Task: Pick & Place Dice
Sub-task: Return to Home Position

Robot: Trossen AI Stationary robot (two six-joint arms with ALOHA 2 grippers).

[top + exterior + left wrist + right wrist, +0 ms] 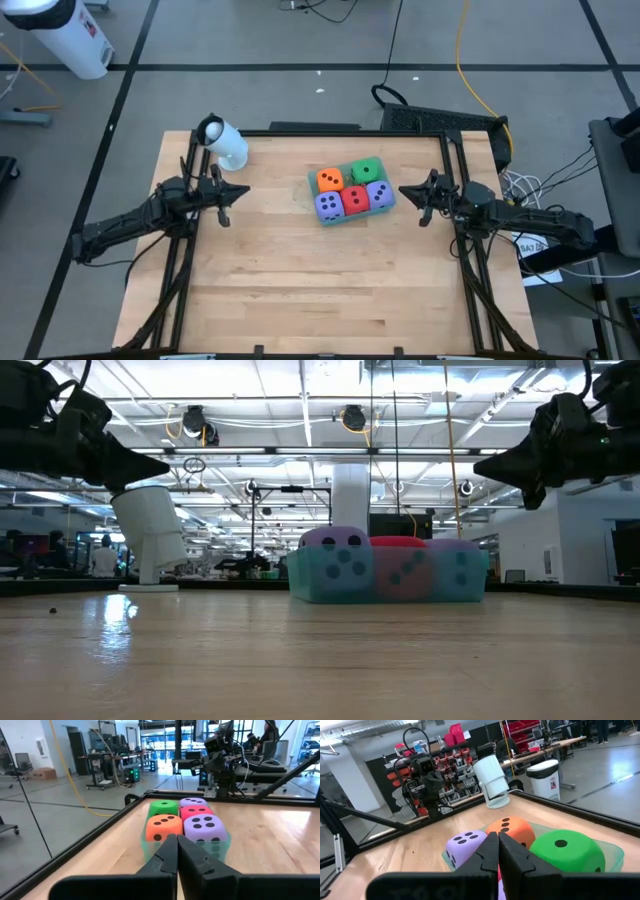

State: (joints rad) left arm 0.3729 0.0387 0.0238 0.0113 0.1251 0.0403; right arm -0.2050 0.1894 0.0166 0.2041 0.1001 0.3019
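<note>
One wooden table [300, 290] fills my overhead feed, with both arms hanging above it on either side of the load. The left gripper [240, 191] is clenched on nothing, fingers pressed together, and the right gripper [406, 190] is the same. Between them, toward the far edge, sits the translucent blue bin [300, 582]. A white cylinder [225, 143] stands near the far left corner. All five dice are packed in the bin: orange die [329, 181] and green die [367, 170] in the far row, then purple die [328, 205], red die [354, 200] and other purple die [380, 194] in the near row.
</note>
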